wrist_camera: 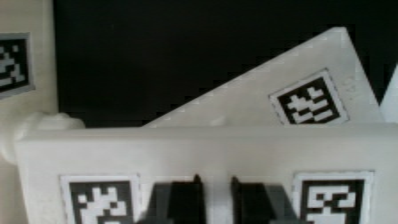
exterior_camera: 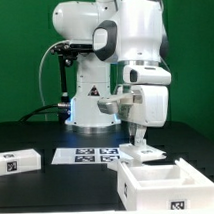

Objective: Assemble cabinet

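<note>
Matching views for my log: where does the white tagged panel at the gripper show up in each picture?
Exterior view: the panel is held low over the table in the gripper, to the exterior view's right of the marker board.
Wrist view: the panel spans the picture close to the camera, with a tag on each side of the gripper.
Shared landmark: the gripper, right at the panel in both.
</note>
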`<act>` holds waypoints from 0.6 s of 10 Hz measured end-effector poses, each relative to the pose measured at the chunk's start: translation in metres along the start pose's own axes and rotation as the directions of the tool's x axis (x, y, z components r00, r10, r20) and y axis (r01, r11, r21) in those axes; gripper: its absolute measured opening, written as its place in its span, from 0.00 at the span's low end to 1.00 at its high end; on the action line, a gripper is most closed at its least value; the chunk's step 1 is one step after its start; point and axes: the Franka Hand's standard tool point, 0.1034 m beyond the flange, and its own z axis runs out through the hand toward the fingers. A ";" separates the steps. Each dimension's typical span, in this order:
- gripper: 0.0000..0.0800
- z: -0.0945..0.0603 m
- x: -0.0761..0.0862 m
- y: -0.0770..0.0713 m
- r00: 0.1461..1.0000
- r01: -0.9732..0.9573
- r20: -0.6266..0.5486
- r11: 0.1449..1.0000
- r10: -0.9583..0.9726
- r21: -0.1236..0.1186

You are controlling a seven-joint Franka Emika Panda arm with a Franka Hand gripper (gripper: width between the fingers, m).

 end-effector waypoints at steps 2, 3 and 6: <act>0.08 0.001 0.000 -0.001 1.000 -0.014 0.000 1.000 0.014 0.002; 0.08 0.001 0.001 -0.001 1.000 -0.015 0.000 1.000 0.015 0.002; 0.08 0.001 0.007 -0.001 0.999 -0.034 -0.001 0.999 0.034 0.003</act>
